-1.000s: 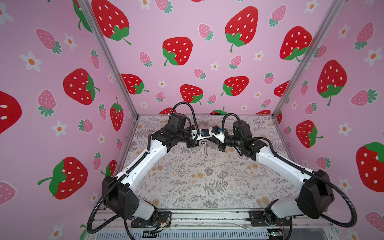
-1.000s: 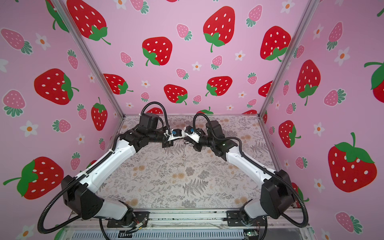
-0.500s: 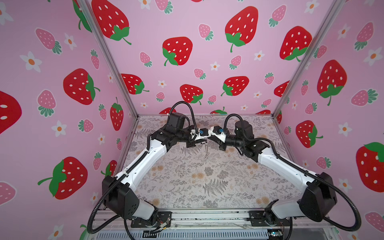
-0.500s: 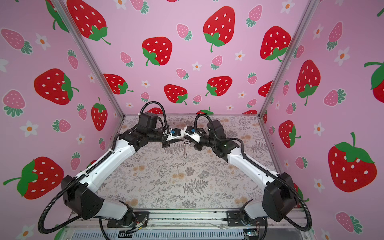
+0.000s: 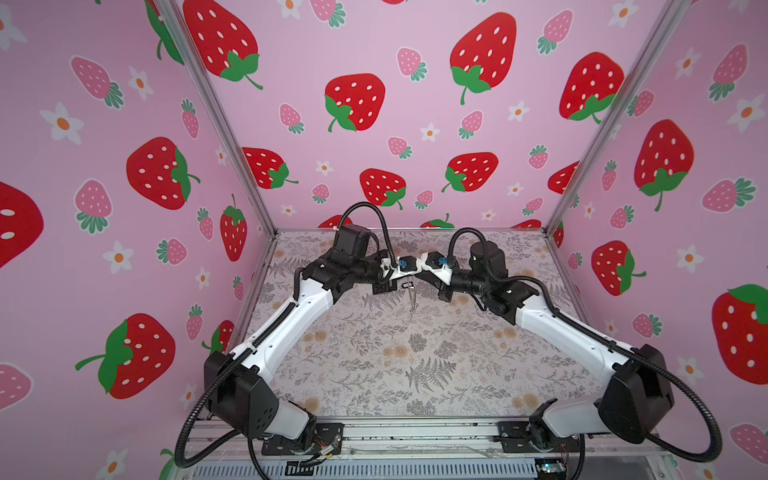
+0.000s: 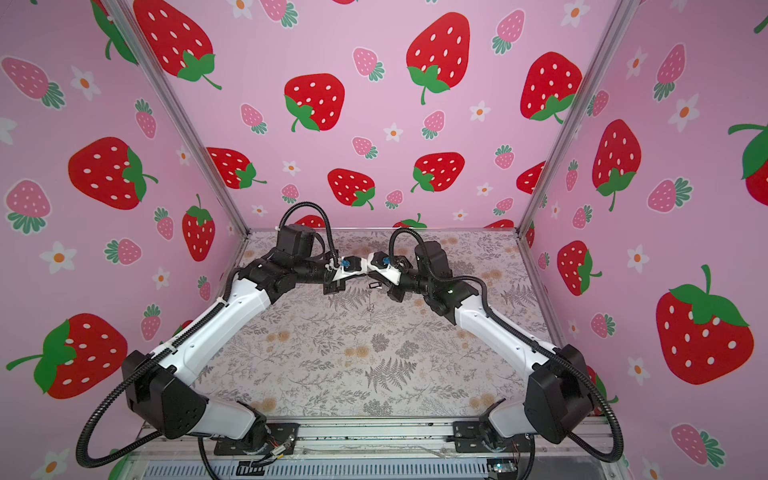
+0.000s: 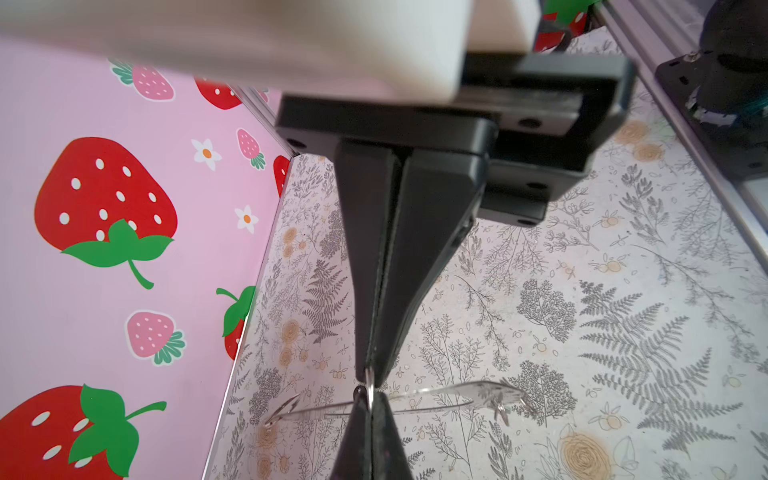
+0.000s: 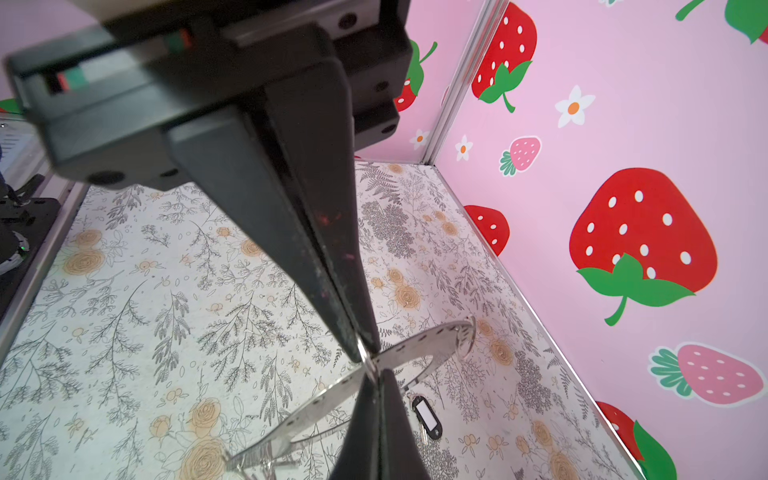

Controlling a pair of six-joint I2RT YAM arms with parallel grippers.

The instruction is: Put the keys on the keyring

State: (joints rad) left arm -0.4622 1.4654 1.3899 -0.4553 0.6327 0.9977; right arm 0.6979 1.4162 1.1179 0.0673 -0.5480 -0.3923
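The keyring (image 8: 419,347) is held above the floral bench (image 5: 374,365). It is pinched at a small wire loop (image 7: 369,386) from opposite sides by the closed left end effector (image 7: 371,372) and the closed right end effector (image 8: 365,353). The black-rimmed tag (image 8: 427,415) lies on the bench beneath the keyring, whose middle is hidden by the meeting tips.

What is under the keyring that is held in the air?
A black-rimmed white tag lies on the floral table, beneath the keyring. Whatever lies behind the tag is mostly hidden; the left tool covers some rim.
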